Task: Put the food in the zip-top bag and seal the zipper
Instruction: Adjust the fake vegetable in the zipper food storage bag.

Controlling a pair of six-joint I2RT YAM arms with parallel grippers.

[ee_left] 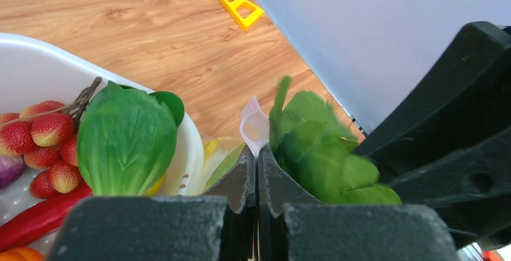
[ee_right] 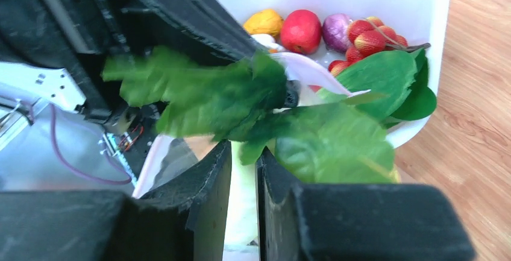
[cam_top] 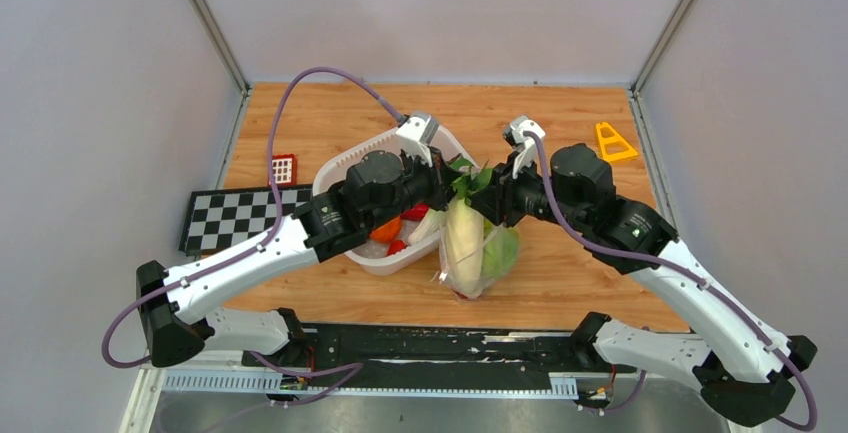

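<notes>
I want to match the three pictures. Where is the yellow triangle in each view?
Top external: yellow triangle upper right, on the wood near the right wall.
Left wrist: top centre, on the wood.
Right wrist: not in it.
Shared landmark: the white tub, visible in all three.

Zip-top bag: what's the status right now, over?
Left tool shut, pinching zip-top bag rim. Right tool nearly closed at leafy greens, grip unclear. Bag beside white tub, radish inside, unsealed.

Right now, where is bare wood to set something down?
Free: table behind the white tub across to the yellow triangle, and the near strip before the bag. Crowded: the bag mouth, where left gripper, right gripper and leafy greens meet.
</notes>
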